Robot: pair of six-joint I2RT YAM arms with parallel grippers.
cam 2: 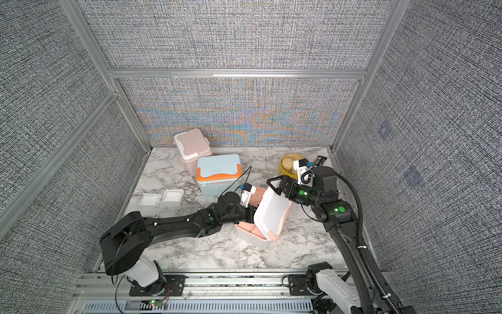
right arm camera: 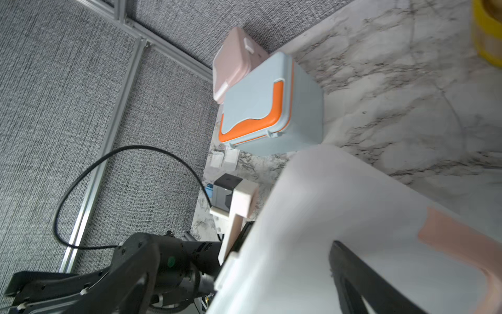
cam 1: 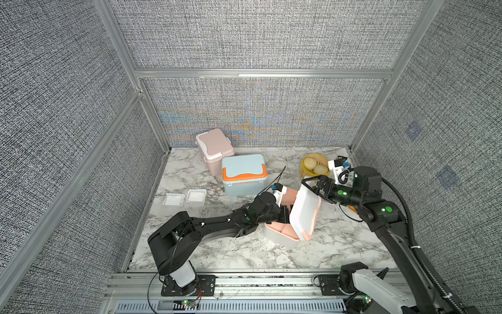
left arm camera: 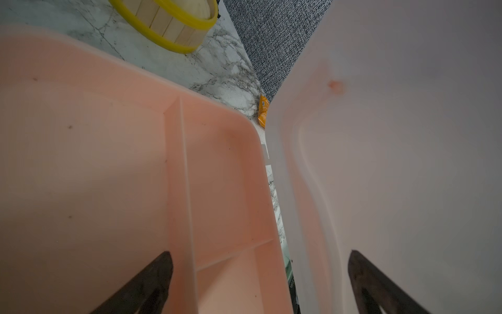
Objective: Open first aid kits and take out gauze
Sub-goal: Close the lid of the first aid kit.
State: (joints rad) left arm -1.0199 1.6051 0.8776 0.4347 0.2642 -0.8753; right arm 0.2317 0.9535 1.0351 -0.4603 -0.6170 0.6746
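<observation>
The white first aid kit with peach trim (cam 1: 281,236) stands mid-table, its lid (cam 1: 305,214) tipped up. My left gripper (cam 1: 286,213) is open inside it: one finger (left arm camera: 160,274) hangs over the peach divided tray (left arm camera: 222,174), the other (left arm camera: 361,274) lies by the lid's inner face. The tray compartments that show hold nothing. My right gripper (cam 1: 309,189) is open at the lid's upper edge, one finger (right arm camera: 353,271) on its outer face. The pink kit (cam 1: 214,146) and blue kit (cam 1: 243,174) stand shut at the back. Two gauze pads (cam 1: 173,200) (cam 1: 196,195) lie at the left.
A yellow basket with buns (cam 1: 315,164) and a small black packet (cam 1: 342,158) sit at the back right. An orange wrapper (left arm camera: 263,111) lies by the right wall, behind my right arm. Grey fabric walls close the table on three sides.
</observation>
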